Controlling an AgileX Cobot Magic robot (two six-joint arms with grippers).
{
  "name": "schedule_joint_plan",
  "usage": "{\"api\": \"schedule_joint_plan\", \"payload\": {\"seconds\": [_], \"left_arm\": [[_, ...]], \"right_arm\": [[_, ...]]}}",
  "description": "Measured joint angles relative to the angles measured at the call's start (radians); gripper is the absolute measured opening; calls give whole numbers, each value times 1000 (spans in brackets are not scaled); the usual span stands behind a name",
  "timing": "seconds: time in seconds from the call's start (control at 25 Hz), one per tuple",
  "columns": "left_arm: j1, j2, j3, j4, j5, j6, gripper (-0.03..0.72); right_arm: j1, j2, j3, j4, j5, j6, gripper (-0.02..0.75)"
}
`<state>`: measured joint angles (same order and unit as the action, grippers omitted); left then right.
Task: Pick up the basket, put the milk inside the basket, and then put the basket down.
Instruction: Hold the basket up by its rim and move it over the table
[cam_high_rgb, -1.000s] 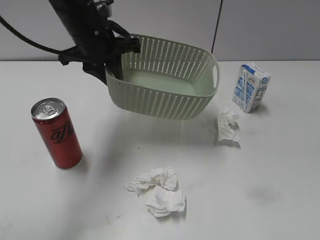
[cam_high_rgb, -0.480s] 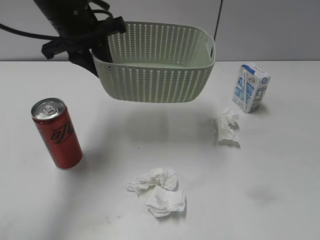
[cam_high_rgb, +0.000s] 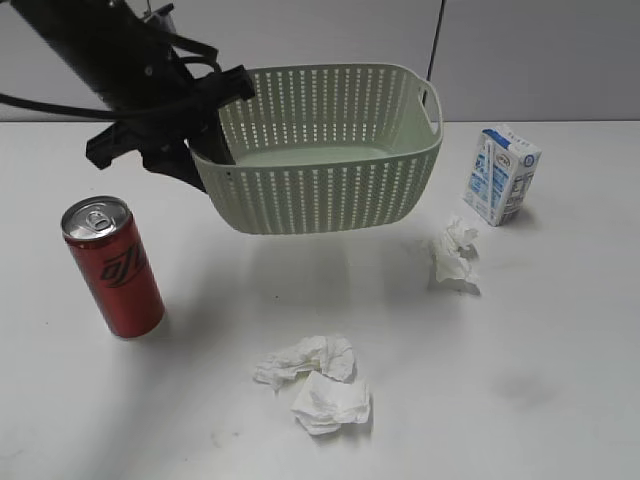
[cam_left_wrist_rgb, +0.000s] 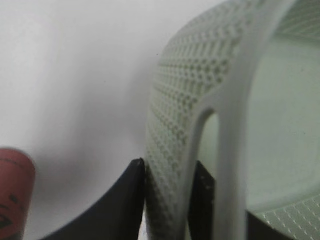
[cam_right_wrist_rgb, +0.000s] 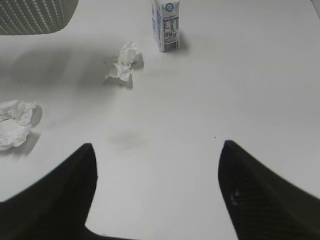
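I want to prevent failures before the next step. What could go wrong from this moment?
1. The left gripper pinches only one end wall of the basket, which hangs tilted above the table; it may slip or swing.
2. The right gripper is open and far from the milk; a crumpled tissue lies near the carton and might get caught in a careless approach.

A plain white table (cam_high_rgb: 560, 400) fills most of the scene, its matte surface marked by a few faint grey smudges toward 4 o'clock. Behind it, from 10 to 2 o'clock, stands a pale grey wall (cam_high_rgb: 540, 60) of flat panels, split by a thin dark vertical seam (cam_high_rgb: 435, 50) near 1 o'clock. Soft, even light casts gentle diffuse shadows.
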<state>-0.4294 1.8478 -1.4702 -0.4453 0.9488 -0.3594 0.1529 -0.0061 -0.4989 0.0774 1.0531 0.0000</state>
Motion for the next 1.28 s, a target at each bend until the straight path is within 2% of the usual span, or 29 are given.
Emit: {"api": "schedule_joint_plan", "payload": {"seconds": [0.08,0.2,0.44,0.6,0.72,1.04,1.28], "left_arm": [[-12,-53,105,-38,-69,7,216],[-44,-95,188,-52,-117,25,216],[-158,-100,209,-19,-163,-5,216],[-169,-100,224,-23,-190,-49,216],[-169,-100,245,-22,-201,-56,216],[-169,-92,269,-23,-242,-57,216],[-199,-22,271,-40,-271,-58,216]], "right_arm": [[0,0,0,-1,0,0,572],[0,0,0,-1,0,0,572],[0,0,0,-3,0,0,572],[0,0,0,-6,0,0,573],[0,26,-14,-50,-9,76,573],[0,491,-149,-90,-145,35,573],[0,940,-358,-92,-225,-72,573]]}}
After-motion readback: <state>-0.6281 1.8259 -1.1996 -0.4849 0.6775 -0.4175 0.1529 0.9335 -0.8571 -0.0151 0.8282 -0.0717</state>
